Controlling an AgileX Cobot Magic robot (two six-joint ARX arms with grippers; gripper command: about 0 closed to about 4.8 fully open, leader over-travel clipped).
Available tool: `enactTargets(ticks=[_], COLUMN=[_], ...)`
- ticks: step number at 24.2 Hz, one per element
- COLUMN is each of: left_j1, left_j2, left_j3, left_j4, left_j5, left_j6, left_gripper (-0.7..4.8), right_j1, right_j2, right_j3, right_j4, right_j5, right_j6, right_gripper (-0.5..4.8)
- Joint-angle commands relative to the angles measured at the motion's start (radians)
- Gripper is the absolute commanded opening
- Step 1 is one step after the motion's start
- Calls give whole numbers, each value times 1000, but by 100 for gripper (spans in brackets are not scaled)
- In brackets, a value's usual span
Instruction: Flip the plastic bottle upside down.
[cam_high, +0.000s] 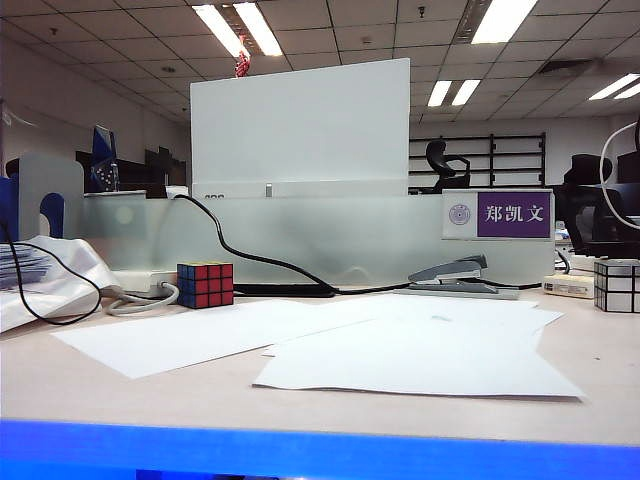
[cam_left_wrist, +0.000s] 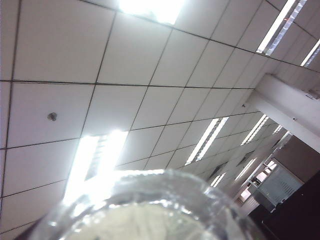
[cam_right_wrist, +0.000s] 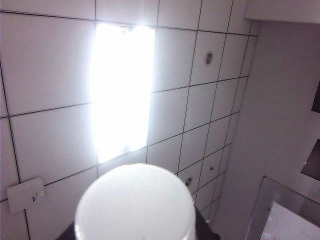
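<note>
Turning the small clear plastic bottle (cam_left_wrist: 150, 212) slowly seems wise; left and right pincers face upward, the left's state impossible to tell, the right partly open, most likely gripping something.

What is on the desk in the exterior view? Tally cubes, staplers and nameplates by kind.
Multicoloured puzzle cube: 1
Silver mirrored puzzle cube: 1
Grey metal stapler: 1
Purple-and-white nameplate: 1
Total: 4
Left and right grippers: out of that view.

Cube (cam_high: 205, 285) left of stapler (cam_high: 452, 272)
</note>
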Motion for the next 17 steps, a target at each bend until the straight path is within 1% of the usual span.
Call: enactTargets(ticks=[1,9,10,14,16,17], left_j1=[-2,-1,-1,-1,-1,-1], left_j2=[1,2,2,3,3,3], left_j3=[7,8,8,8,9,9], left_j4=[6,3,3,3,3,4], left_j5=[4,10,10,6,6,6], left_j6=[-1,0,0,0,0,0], left_gripper=[393,267,257,197,134,116], right_j1=[2,2,2,2,2,2], right_j2=[-6,-6,-6,-6,-6,-6], right_j3=[5,5,5,5,5,5], right_j4=[23,26,26,35,42,45], right_j5=[-27,-53,-57,-87,-102,-109], right_j6=[-1,1,0,-1,-11,-19], right_gripper=[-2,-2,-2,-2,-1,-1])
